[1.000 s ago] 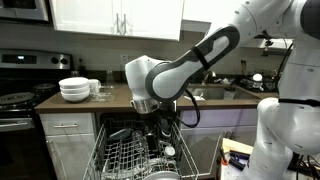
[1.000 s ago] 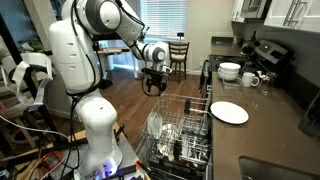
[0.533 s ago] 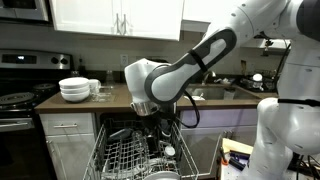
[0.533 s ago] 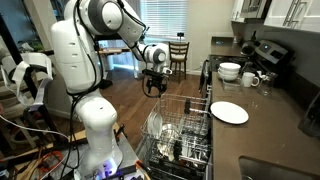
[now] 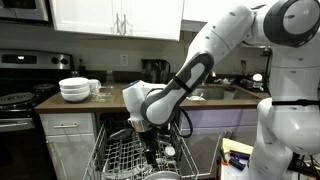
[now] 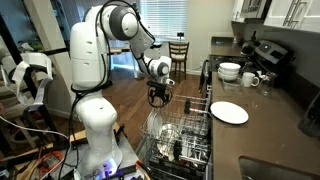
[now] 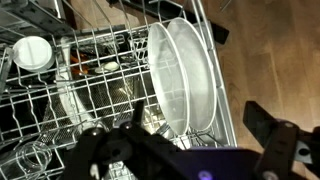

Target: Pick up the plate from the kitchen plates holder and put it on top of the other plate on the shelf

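The grey wire plates holder (image 6: 190,128) is pulled out below the dark countertop (image 6: 275,125). Two white plates (image 7: 185,75) stand upright in its tines; they also show in an exterior view (image 6: 155,124). My gripper (image 6: 158,97) hangs open and empty just above them. In the wrist view its fingers (image 7: 180,135) are still above the plates' rims without touching. The other plate (image 6: 229,112), flat and white, lies on the countertop beside the rack. In an exterior view the rack (image 5: 122,155) shows under my arm, and the flat plate is hidden.
A stack of white bowls (image 6: 230,71) and a mug stand further along the counter; the bowls also show in an exterior view (image 5: 74,89). A stove (image 5: 20,98) is beside them. A white cup (image 7: 33,52) and other dishes sit in the rack.
My arm has dropped and the gripper has come down closer to the upright plates in the rack. The plates and the counter items have not moved.
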